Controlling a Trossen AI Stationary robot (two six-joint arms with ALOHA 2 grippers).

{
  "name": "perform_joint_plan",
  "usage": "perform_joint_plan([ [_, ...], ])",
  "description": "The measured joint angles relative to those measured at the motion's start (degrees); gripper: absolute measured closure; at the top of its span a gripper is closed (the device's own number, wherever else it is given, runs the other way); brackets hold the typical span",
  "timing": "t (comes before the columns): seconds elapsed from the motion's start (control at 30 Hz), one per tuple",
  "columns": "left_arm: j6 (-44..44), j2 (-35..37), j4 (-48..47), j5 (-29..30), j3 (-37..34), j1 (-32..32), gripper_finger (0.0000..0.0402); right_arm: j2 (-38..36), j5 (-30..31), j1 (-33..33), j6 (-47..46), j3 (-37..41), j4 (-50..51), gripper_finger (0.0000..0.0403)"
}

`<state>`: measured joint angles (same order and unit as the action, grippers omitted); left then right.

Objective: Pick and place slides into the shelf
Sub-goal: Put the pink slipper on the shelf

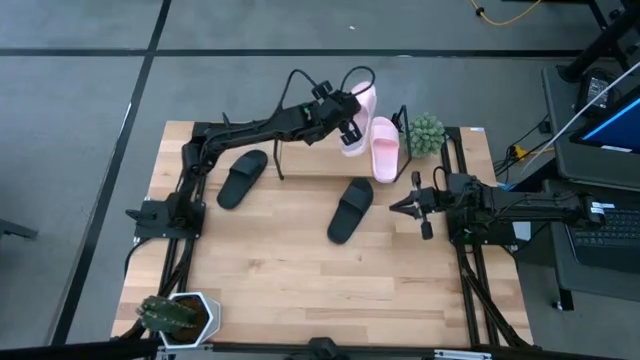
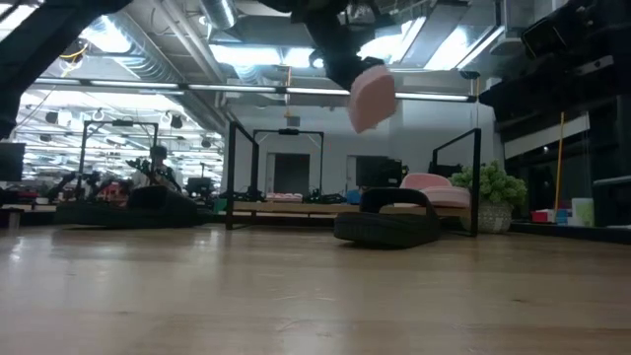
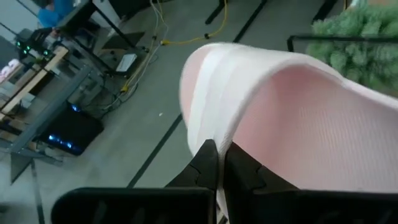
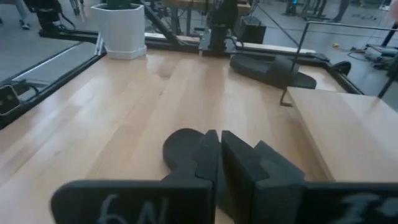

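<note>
Two black slides [image 1: 351,210] lay on the counter [image 1: 280,270], waiting. The right claw [image 1: 404,207] rested shut nearby. Farther back, the left claw [image 1: 350,130] pinched a pink slide [image 1: 357,120] above the shelf [image 1: 310,160]. It needed lowering beside the other pink slide [image 1: 385,148], missing the plant [image 1: 427,133].

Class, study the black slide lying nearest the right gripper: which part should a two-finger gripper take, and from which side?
Grip the black slide by its wide strap, coming down from above: it lies sole-down and the raised strap arches clear of the footbed, probably leaving room for one finger underneath.
</note>
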<state>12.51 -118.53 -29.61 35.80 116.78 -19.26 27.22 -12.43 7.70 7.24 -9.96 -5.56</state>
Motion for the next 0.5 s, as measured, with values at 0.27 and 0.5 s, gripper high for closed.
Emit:
perform_joint_plan([
  [0.27, -0.43, -7.39, -7.21, -0.63, 10.19, 0.14, 0.0401, 0.0, 0.79, 0.0, 0.55, 0.0, 0.18, 0.0379],
  [0.5, -4.76, -7.84, -9.36, -0.4, 8.74, -0.25, 0.0401, 0.03, 0.81, 0.0, 0.46, 0.0, 1.27, 0.0379],
])
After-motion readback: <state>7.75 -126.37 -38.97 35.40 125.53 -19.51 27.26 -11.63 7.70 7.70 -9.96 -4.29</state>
